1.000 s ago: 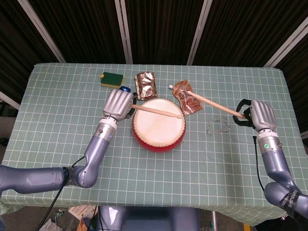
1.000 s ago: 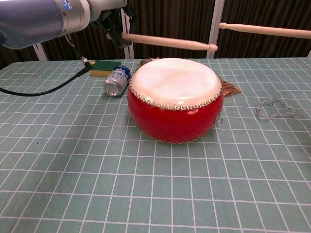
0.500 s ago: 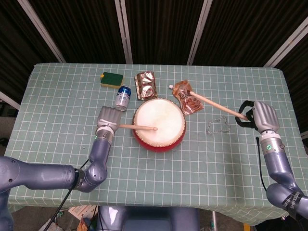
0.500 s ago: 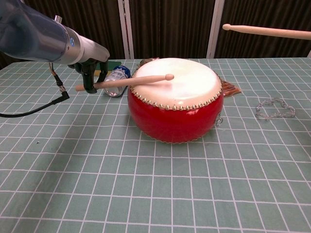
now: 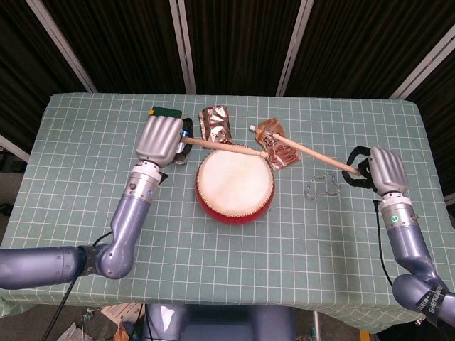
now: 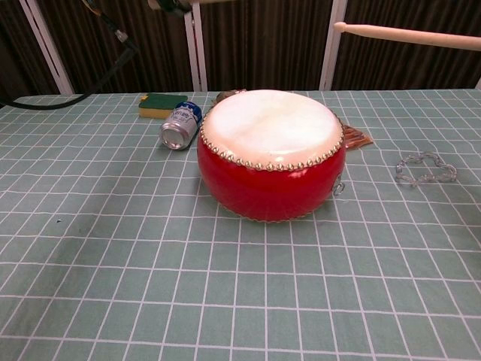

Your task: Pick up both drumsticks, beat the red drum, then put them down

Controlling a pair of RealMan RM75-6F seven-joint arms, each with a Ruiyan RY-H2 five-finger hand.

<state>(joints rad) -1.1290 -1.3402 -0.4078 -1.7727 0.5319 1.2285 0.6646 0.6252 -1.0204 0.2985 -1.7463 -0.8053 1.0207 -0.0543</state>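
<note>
**Left stick lifted off the drumhead; right stick held high**

Change since half a second ago: the left hand (image 5: 159,139) has risen from beside the drum, where its stick tip lay on the skin. It now sits higher and further back, above the can. It grips the left drumstick (image 5: 226,147), which slants across the far rim of the red drum (image 5: 234,182) with its tip near the far right edge. In the chest view this hand is nearly out of frame at the top, so how far the stick clears the skin cannot be judged.

The right hand (image 5: 382,170) is closed around the butt of the right drumstick (image 5: 313,155) and has barely shifted. The stick points toward the drum, its tip over the brown pouch (image 5: 277,150). The chest view shows it well above the drum.

Surface: the tabletop (image 5: 85,177) carries a green cloth with a white grid. The drum stands near the centre. Behind it lie a green sponge (image 6: 160,104), a can (image 6: 180,126) on its side, and a crumpled foil wrapper (image 5: 215,123). A clear, tangled item (image 5: 323,186) lies right of the drum.

Room: dark curtains with pale upright bars behind the tabletop.
</note>
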